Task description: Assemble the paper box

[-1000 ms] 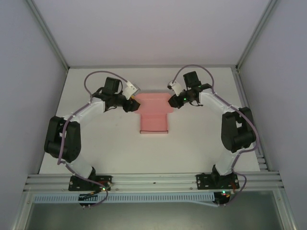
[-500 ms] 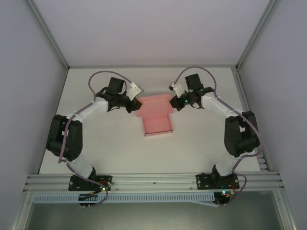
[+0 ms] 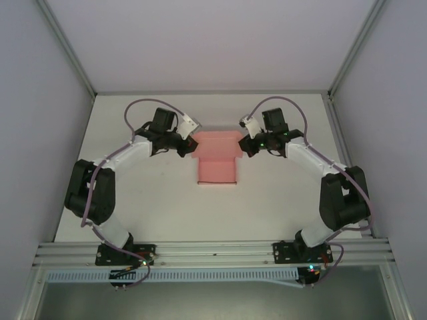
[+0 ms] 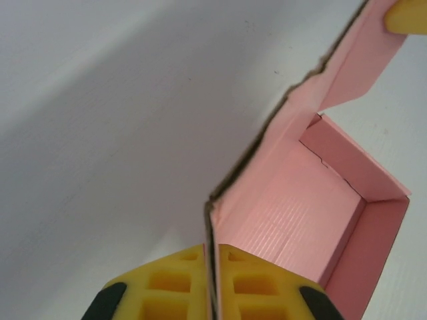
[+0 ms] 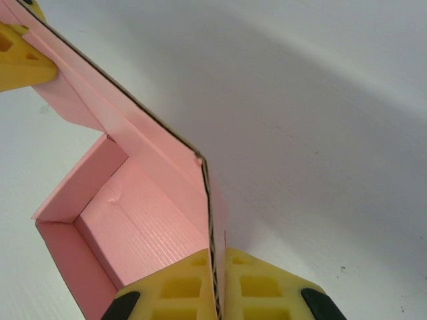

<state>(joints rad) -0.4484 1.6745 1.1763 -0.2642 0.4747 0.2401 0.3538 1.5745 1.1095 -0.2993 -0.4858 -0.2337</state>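
Both arms swung the paper box [image 3: 216, 160] back square at the bench's [image 3: 160, 207] far middle, undoing the skew of half a second before. Left fingers [image 4: 170, 287] and right fingers [image 5: 177, 290] had just clenched on opposite ends of its raised wall, so it sat aligned for folding.

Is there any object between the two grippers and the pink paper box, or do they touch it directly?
Nothing visible stands between them. The left gripper and the right gripper each pinch the thin edge of the paper box, at opposite ends of the same wall.
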